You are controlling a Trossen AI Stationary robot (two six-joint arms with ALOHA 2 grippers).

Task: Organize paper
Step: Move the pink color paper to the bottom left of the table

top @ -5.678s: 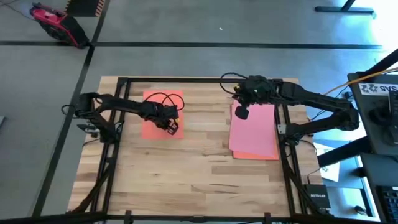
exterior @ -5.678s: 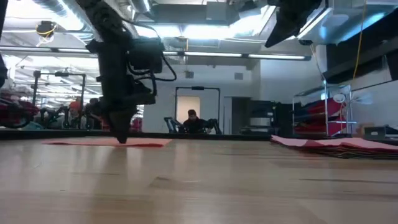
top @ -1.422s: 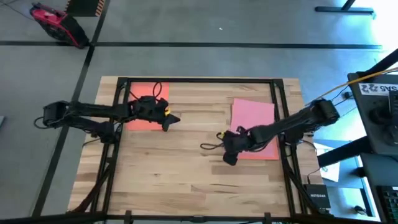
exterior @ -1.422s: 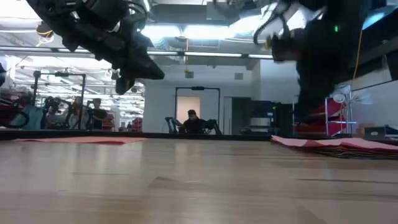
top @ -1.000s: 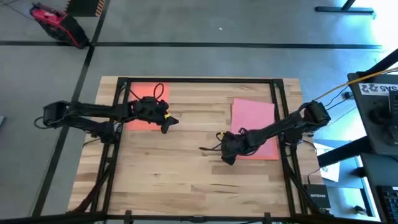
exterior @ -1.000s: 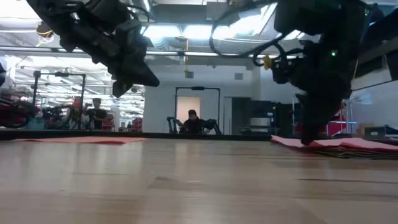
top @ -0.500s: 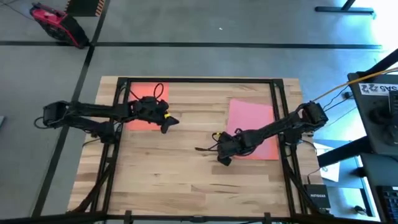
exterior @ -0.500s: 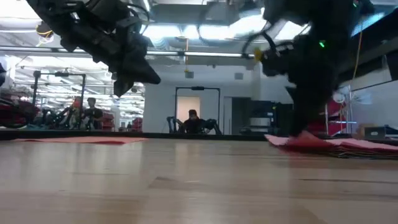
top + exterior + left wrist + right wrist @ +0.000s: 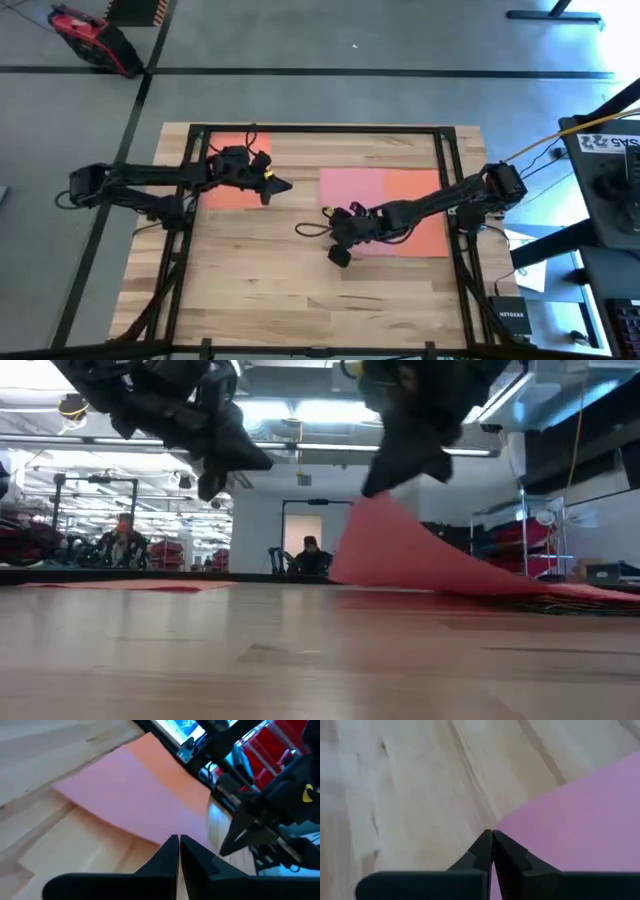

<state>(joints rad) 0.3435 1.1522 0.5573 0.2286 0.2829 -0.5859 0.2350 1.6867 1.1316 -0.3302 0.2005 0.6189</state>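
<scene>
Pink paper (image 9: 352, 190), one sheet, is pinched at its corner in my right pincer (image 9: 338, 256), fingers closed on it, lifted leftward off the orange sheet (image 9: 418, 212) on the table's right. Bare wood (image 9: 280, 290) lies open near me. My left pincer (image 9: 281, 186), closed and empty, hovers beside a second orange sheet (image 9: 225, 192) far left.

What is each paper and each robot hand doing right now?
Pink paper: one edge lifted off the stack, pinched by the right gripper.
Orange paper on the right: flat, uncovered where the pink one was.
Orange paper on the left: lying flat on the table.
Right gripper: shut on the pink paper.
Left gripper: shut, empty, raised above the table.
</scene>
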